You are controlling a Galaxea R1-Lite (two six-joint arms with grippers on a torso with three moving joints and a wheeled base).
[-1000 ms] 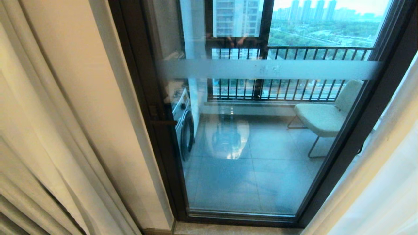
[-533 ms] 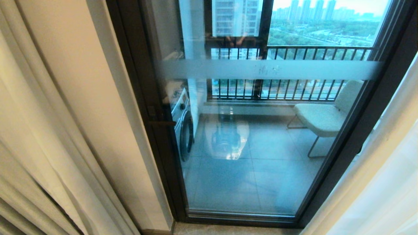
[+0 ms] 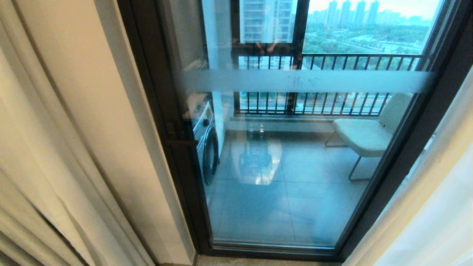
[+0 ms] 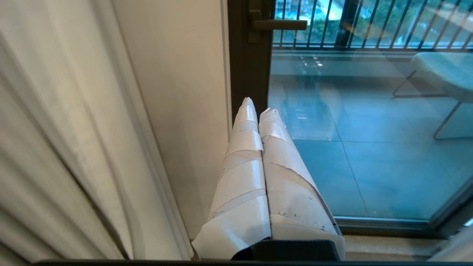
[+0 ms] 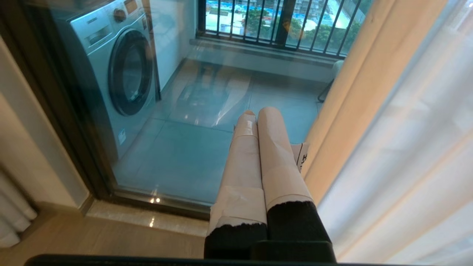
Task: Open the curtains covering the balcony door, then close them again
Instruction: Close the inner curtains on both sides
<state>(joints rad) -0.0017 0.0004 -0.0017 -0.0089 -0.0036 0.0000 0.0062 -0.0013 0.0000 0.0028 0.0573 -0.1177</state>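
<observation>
The balcony door [image 3: 295, 192] stands uncovered, its dark frame and frosted stripe [image 3: 306, 81] in full sight. The cream-beige curtains hang gathered to either side: one pleated panel [image 3: 33, 166] at the left, another edge [image 3: 432, 159] at the right. Neither arm shows in the head view. In the left wrist view my left gripper [image 4: 258, 106] is shut and empty, its taped fingers pointing at the door frame beside the left curtain [image 4: 55, 147]. My right gripper [image 5: 258, 111] is also shut and empty, close beside the right curtain [image 5: 354, 96], not touching it.
A door handle [image 3: 181, 142] sticks out from the left frame. Behind the glass stand a washing machine [image 5: 118, 70], a pale chair [image 3: 366, 135] and a black railing [image 3: 332, 99]. Thin white sheer fabric [image 5: 414, 166] hangs beside the right curtain. A wall strip [image 3: 92, 111] separates left curtain and door.
The whole head picture has shifted slightly, so the camera has moved a little. Curtains and door stand as before.
</observation>
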